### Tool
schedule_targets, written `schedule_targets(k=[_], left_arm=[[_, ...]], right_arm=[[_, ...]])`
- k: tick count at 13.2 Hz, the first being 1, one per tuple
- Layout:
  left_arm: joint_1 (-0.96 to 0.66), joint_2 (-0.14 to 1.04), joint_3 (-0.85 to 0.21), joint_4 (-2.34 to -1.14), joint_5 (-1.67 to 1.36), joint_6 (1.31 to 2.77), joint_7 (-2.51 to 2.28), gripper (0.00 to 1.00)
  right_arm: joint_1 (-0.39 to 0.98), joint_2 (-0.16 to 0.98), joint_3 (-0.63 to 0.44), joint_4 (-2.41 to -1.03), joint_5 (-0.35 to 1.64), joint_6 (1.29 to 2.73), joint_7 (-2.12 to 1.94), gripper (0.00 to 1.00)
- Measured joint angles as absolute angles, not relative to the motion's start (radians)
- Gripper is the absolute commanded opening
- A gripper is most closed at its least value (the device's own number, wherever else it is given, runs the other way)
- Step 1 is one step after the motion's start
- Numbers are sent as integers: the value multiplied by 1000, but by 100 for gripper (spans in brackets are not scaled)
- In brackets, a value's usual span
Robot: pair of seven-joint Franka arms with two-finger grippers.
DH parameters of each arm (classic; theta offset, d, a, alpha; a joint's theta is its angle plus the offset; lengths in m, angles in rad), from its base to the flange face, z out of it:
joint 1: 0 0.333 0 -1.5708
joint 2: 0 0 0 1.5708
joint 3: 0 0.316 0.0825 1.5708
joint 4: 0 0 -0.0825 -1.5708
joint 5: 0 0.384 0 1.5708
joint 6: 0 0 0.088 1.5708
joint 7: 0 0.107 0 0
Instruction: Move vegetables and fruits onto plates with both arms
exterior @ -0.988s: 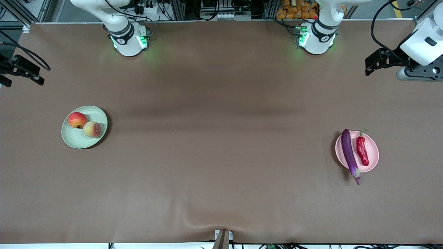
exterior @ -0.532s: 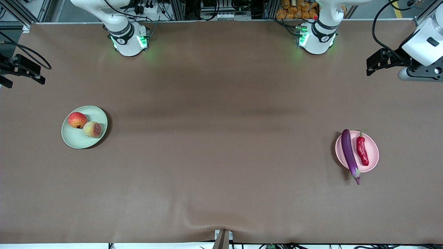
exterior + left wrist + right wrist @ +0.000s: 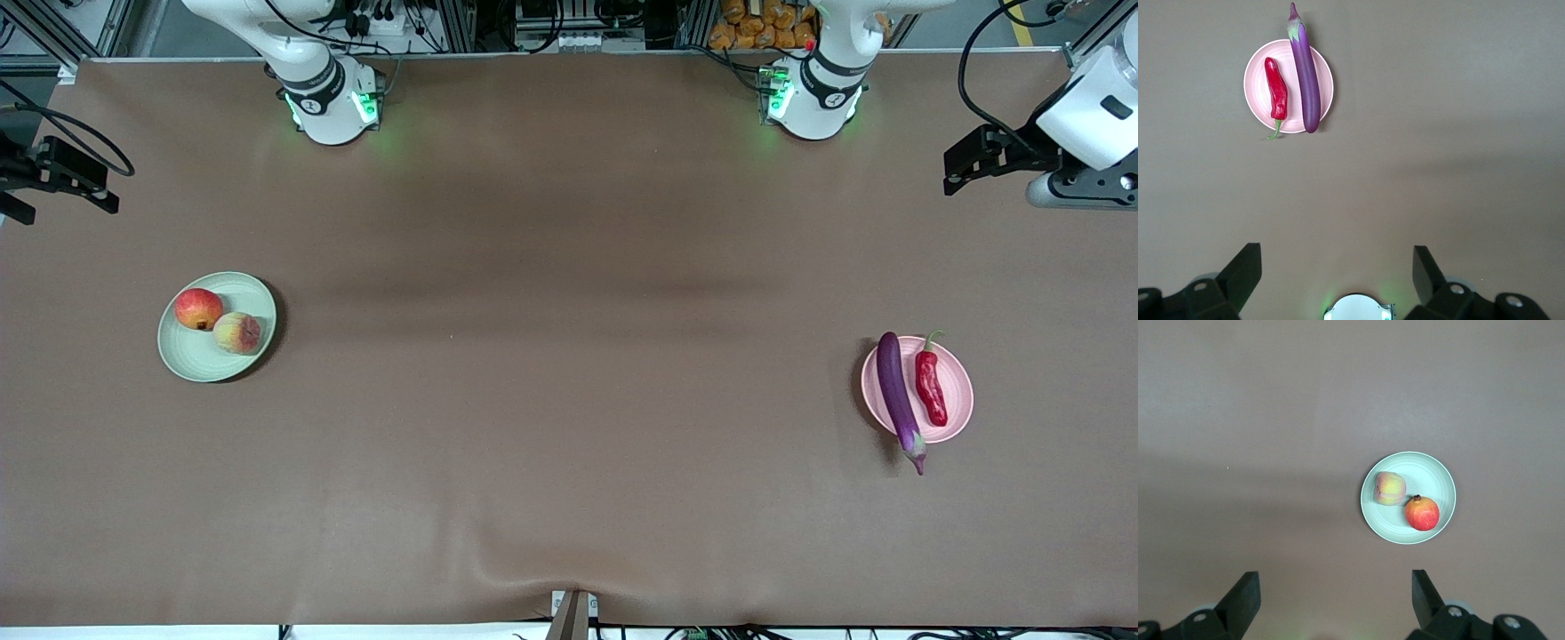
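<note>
Both tools are staying almost still between the earlier front frames and this one: the left tool is staying near the left arm's end of the surface, and the right tool is doing the same at the right arm's end, while nothing on the plates is shifting.

Judging by the layout, the transfer is looking finished. The red fruit and the peach are sitting close together on the green plate; the eggplant and the chili pepper are lying side by side on the pink plate, the eggplant's stem end overhanging the rim toward the front camera. The step in hand seems to be withdrawal, and no further grasp appears to be called for, only parking both arms clear.

In each wrist view the 2 fingers are standing wide apart, holding nothing and touching nothing, high over bare surface well away from either plate.
</note>
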State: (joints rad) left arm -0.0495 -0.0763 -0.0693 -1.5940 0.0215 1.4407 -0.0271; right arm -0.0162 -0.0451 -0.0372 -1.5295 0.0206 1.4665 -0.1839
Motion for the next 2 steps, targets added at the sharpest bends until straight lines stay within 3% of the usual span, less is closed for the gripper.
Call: schedule_targets(k=[2], left_arm=[[-49, -76, -69, -1594, 21, 1441, -26, 100]], right_arm=[[-16, -45, -37, -1529, 21, 1465, -184, 100]])
